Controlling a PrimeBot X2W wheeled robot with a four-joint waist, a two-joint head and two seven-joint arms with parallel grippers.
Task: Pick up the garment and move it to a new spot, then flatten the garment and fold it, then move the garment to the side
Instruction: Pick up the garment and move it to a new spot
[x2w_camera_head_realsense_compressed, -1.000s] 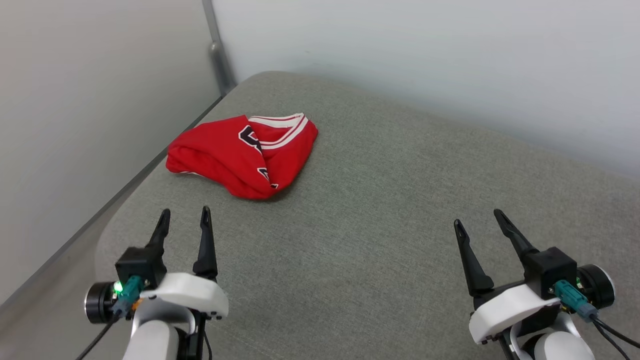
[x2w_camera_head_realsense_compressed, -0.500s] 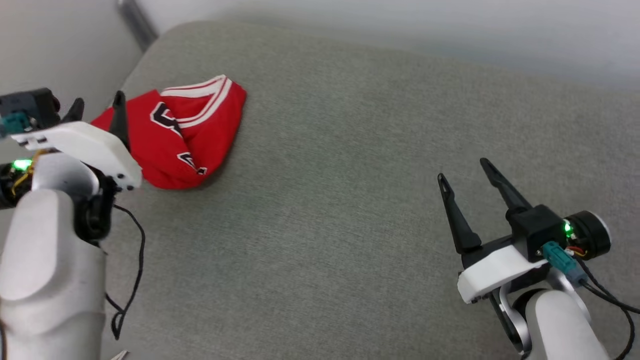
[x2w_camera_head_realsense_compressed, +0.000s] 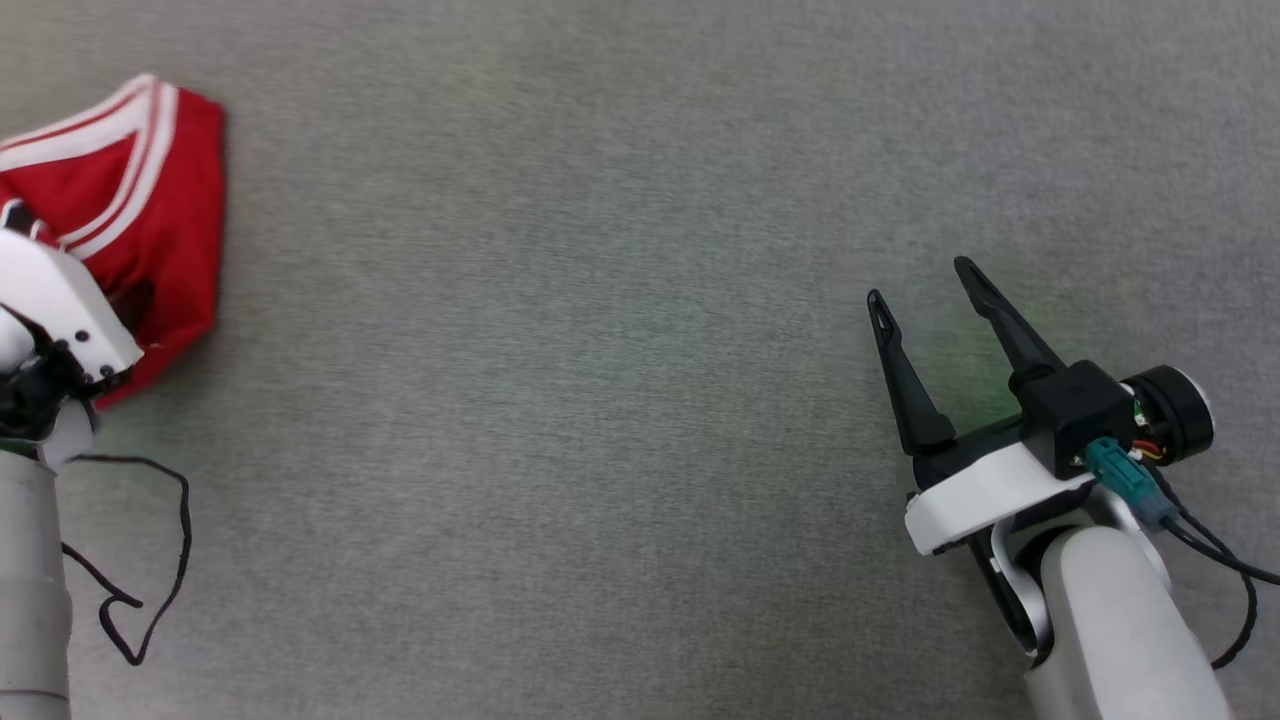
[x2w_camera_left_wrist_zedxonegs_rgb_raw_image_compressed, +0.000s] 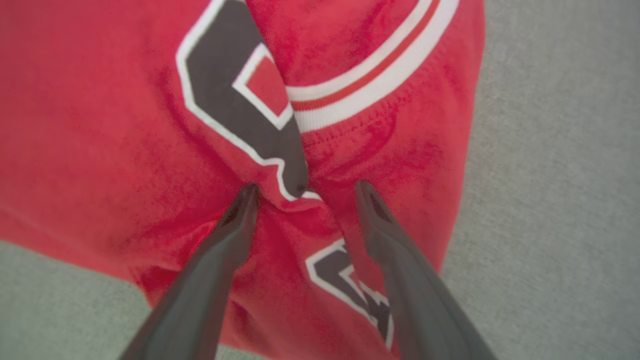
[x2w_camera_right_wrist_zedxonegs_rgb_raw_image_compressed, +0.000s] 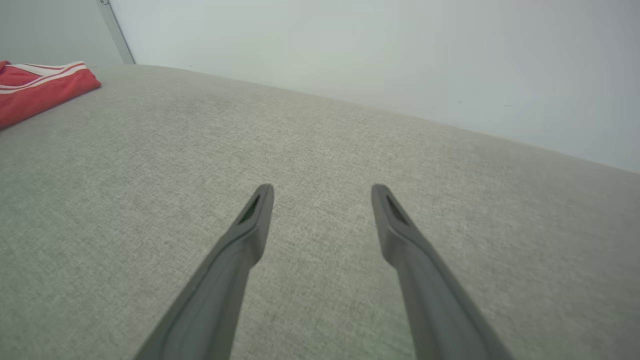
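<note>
The garment (x2w_camera_head_realsense_compressed: 150, 190), a red jersey with white-and-red striped trim and black white-outlined lettering, lies bunched at the head view's left edge. My left arm's white wrist housing (x2w_camera_head_realsense_compressed: 55, 310) covers part of it there. In the left wrist view my left gripper (x2w_camera_left_wrist_zedxonegs_rgb_raw_image_compressed: 305, 187) is open just above the garment (x2w_camera_left_wrist_zedxonegs_rgb_raw_image_compressed: 125, 150), its fingertips (x2w_camera_left_wrist_zedxonegs_rgb_raw_image_compressed: 247, 192) straddling a raised fold by the black letter. My right gripper (x2w_camera_head_realsense_compressed: 920, 280) stands open over bare grey fabric at the right, far from the garment (x2w_camera_right_wrist_zedxonegs_rgb_raw_image_compressed: 35, 90), and holds nothing.
The garment rests on a wide grey upholstered surface (x2w_camera_head_realsense_compressed: 560, 380). A pale wall (x2w_camera_right_wrist_zedxonegs_rgb_raw_image_compressed: 350, 60) runs along its far edge, with a metal post (x2w_camera_right_wrist_zedxonegs_rgb_raw_image_compressed: 117, 32) at the corner. A loose black cable (x2w_camera_head_realsense_compressed: 150, 560) hangs from my left arm.
The head camera has tilted down and panned right, shifting the scene left. My left arm reached forward to the garment. The right gripper stayed open but moved lower and some way across the surface.
</note>
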